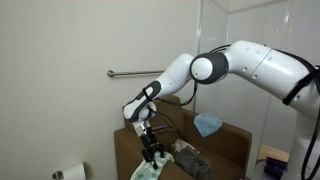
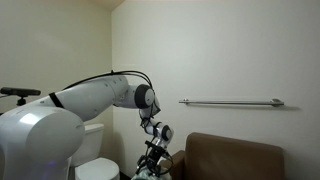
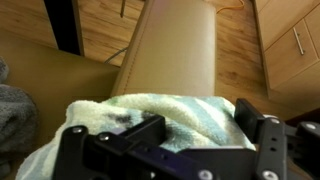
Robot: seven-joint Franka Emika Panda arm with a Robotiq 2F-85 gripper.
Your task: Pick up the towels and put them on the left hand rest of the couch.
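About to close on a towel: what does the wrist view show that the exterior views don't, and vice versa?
Wrist only: wood floor, and the end effector with jaws wide apart either side of the mint-and-white towel. Exterior only: the light blue towel up on the couch, the wall bar, the toilet-paper roll, the whole arm. Both: the end effector low at the mint-and-white towel, dark grey towel beside it.

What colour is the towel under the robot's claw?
The towel is pale mint and white, clearest in the wrist view.

no text can be read (any view).
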